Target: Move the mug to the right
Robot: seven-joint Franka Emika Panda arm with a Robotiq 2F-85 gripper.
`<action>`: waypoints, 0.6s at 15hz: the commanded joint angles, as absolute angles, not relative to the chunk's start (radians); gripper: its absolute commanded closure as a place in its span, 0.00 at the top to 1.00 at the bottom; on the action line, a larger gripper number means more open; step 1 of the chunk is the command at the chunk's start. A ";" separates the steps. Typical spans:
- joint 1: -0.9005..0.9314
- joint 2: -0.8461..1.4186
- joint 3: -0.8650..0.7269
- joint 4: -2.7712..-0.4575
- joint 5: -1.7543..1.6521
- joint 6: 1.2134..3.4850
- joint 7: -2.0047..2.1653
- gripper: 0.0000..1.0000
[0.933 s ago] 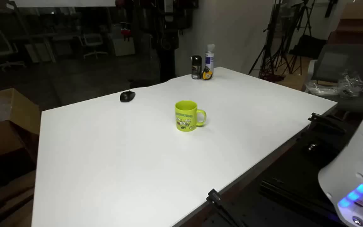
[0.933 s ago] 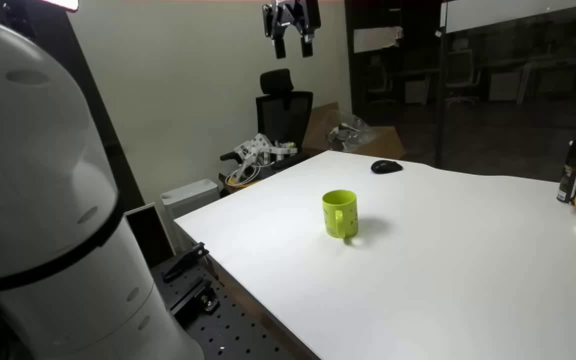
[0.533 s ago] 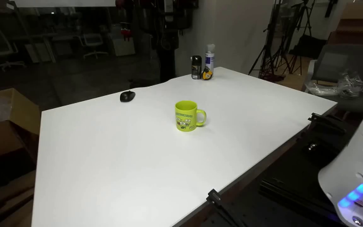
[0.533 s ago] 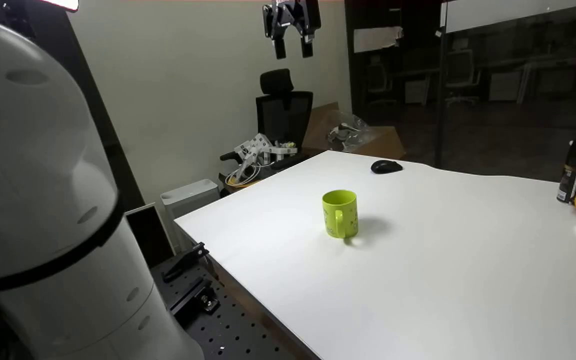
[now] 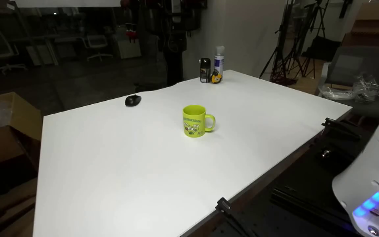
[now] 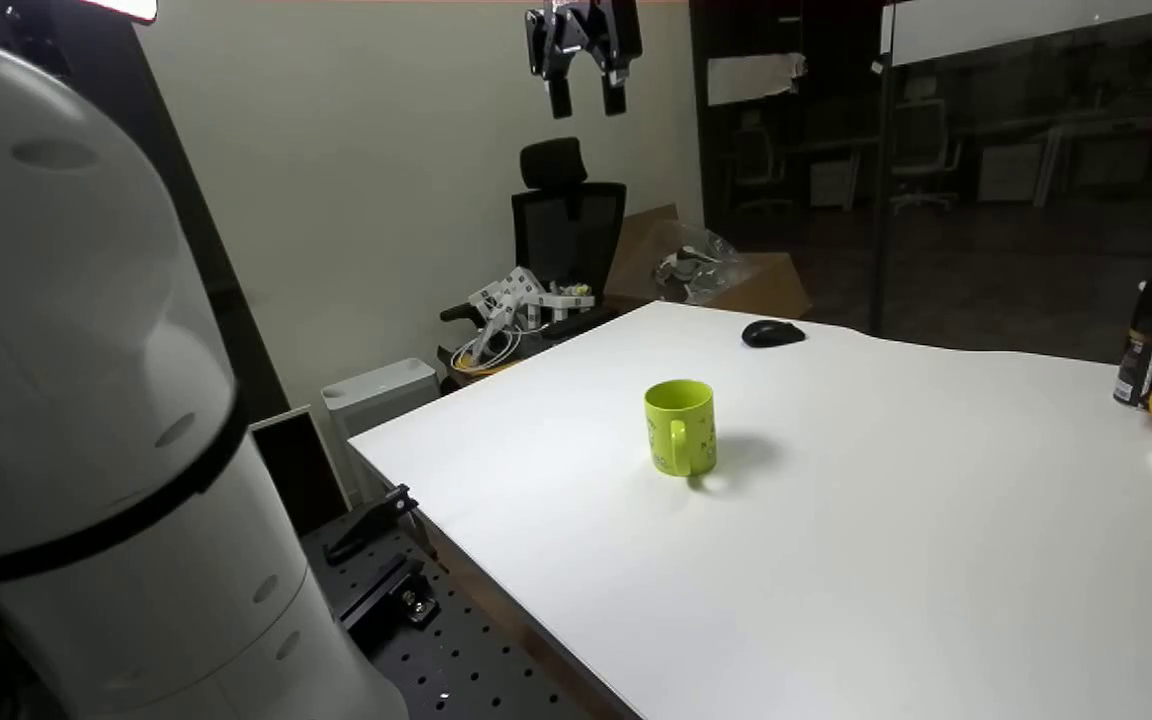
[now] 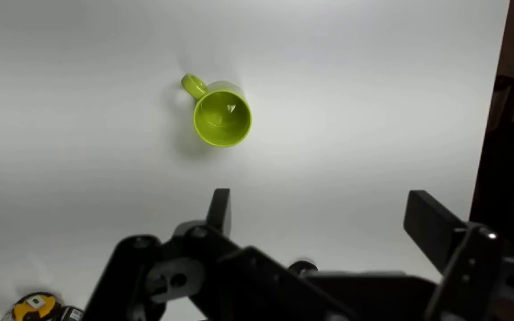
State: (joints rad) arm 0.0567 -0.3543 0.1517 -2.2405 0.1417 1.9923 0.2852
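The yellow-green mug (image 5: 194, 122) stands upright on the white table, with a dark print on its side and its loop handle to the right in this exterior view. It also stands in an exterior view (image 6: 679, 430) with its handle toward that camera. In the wrist view I look down into the mug (image 7: 222, 119), which appears empty; its handle points up and left. My gripper (image 6: 587, 100) hangs high above the table, apart from the mug. In the wrist view the gripper (image 7: 320, 207) has its fingers wide apart with nothing between them, below and right of the mug.
A black mouse (image 5: 133, 100) lies near the table's far edge. A black bottle (image 5: 205, 70), a white spray can (image 5: 219, 62) and a yellow-black round item (image 5: 216, 77) stand together at the far corner. The white table (image 6: 886, 560) has a dark pegboard mount (image 6: 476, 640) along its near side.
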 commanded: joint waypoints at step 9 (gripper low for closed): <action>-0.019 -0.084 0.056 -2.175 0.122 2.166 0.318 1.00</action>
